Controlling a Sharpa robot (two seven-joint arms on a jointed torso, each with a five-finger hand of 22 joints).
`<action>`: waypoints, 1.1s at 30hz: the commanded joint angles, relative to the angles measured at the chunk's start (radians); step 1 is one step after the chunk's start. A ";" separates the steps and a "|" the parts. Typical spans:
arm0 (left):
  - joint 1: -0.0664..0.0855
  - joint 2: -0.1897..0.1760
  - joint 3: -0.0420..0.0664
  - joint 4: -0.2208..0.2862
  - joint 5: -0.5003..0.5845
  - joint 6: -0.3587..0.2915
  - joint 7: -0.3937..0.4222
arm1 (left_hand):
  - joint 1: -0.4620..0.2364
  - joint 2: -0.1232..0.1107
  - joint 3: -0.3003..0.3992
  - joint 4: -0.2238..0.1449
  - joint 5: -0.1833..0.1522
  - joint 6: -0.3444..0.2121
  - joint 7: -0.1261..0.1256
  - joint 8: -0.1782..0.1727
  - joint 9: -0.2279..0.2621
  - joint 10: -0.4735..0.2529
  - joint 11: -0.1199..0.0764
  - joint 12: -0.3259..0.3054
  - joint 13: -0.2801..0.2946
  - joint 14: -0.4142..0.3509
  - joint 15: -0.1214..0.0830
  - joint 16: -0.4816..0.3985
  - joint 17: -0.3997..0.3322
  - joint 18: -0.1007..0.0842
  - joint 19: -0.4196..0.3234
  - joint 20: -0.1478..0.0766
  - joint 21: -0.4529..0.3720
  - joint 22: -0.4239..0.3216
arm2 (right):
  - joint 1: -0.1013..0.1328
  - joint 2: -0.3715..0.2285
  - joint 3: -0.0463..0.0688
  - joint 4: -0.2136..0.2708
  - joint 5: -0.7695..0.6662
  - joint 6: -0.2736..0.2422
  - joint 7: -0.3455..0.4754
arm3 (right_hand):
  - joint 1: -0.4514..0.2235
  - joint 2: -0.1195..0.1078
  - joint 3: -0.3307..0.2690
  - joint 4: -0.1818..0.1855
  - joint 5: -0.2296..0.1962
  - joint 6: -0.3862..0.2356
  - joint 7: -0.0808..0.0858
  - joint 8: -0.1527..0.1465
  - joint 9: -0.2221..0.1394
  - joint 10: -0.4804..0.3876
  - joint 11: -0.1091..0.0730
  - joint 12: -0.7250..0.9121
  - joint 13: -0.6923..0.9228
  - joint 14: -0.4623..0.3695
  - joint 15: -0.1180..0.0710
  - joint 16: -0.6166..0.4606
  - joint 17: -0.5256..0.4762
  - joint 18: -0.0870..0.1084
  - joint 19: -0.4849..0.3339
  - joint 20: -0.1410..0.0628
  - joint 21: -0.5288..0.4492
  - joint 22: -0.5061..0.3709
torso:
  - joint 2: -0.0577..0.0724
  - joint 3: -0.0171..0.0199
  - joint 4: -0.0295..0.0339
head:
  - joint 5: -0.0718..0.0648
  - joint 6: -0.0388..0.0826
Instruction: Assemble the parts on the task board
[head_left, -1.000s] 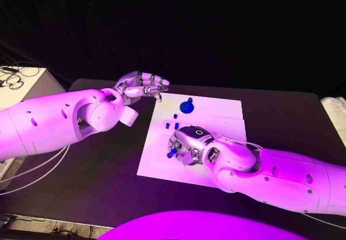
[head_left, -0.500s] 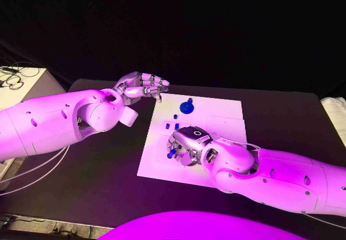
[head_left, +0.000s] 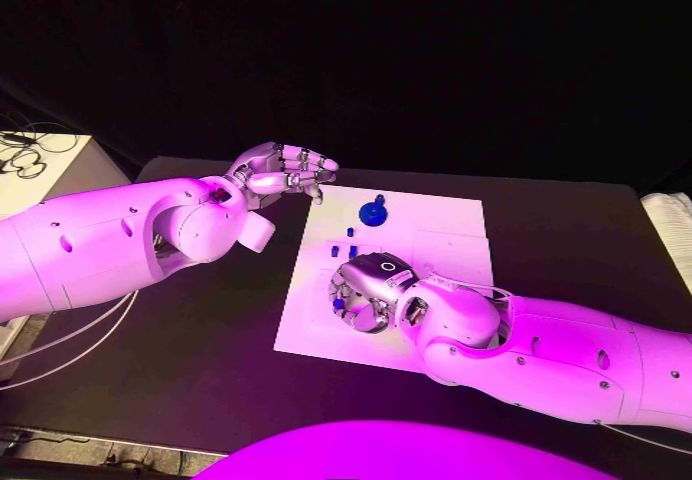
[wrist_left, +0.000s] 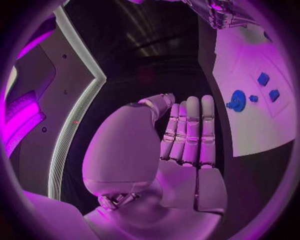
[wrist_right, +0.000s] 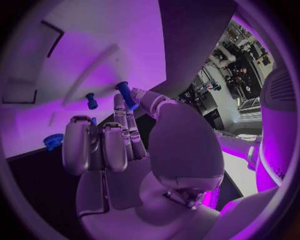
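Two silver hands of mine were at the white rectangular task board (head_left: 440, 235), which lay flat in the middle of the black table (head_left: 202, 350). My right hand (head_left: 372, 290) hung over the board's left half, palm down, and it pinched a small blue cylindrical peg (wrist_right: 125, 94) between thumb and a fingertip, the remaining fingers curled in beside it; in the head view that peg (head_left: 339, 304) showed as a blue spot at the hand's left edge. Just beyond my right hand, a few small blue pieces (head_left: 346, 245) stood on the board, apart from the fingers. Farther off, near the board's far edge, lay a round blue gear-like part (head_left: 374, 213), well clear of both hands. My left hand (head_left: 281, 170) hovered just beside the board's far left corner, its fingers curled together and holding nothing that I could see.
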 joint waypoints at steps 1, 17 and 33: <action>0.001 0.000 0.001 0.003 0.004 0.016 0.004 | 0.000 0.006 -0.005 0.002 0.001 -0.001 -0.003 0.006 -0.002 -0.004 -0.001 0.003 -0.002 0.005 -0.001 -0.004 -0.001 0.005 0.004 0.000 -0.005 -0.001 | -0.003 -0.001 -0.001 0.003 -0.010 -0.010 0.020 | -0.004 -0.016 -0.009 0.000 -0.004 -0.013 0.001 -0.011 -0.007 -0.014 0.004 -0.004 -0.002 0.037 0.006 0.003 0.001 -0.016 0.044 0.008 -0.005 0.148 | -0.001 0.0002 -0.0010 | 0.002 0.001; 0.000 0.000 0.001 0.001 0.005 0.018 0.001 | 0.000 0.007 -0.005 0.002 0.001 -0.001 -0.003 0.006 -0.002 -0.004 -0.001 0.003 -0.002 0.005 -0.001 -0.004 -0.001 0.005 0.003 0.000 -0.005 -0.001 | -0.004 -0.020 -0.001 0.010 -0.010 -0.095 0.031 | 0.013 -0.010 -0.133 -0.009 0.001 -0.082 0.004 -0.068 -0.023 -0.190 0.030 0.032 0.000 0.016 0.028 -0.020 -0.047 0.006 0.013 0.028 -0.138 0.097 | -0.001 0.0007 0.0002 | 0.000 0.004; 0.000 -0.001 0.000 0.000 0.005 0.017 0.004 | 0.000 0.007 -0.005 0.002 0.001 -0.001 -0.003 0.006 -0.002 -0.004 -0.001 0.003 -0.002 0.005 -0.001 -0.004 -0.001 0.005 0.003 0.000 -0.005 -0.001 | 0.032 -0.190 0.014 0.105 0.280 -0.230 0.162 | 0.211 0.067 -0.569 0.239 -0.012 -0.154 0.027 -0.102 -0.014 -0.282 0.015 0.370 0.029 0.010 0.018 -0.010 -0.067 0.017 0.014 0.025 -0.210 0.061 | -0.006 -0.0022 -0.0050 | -0.032 0.022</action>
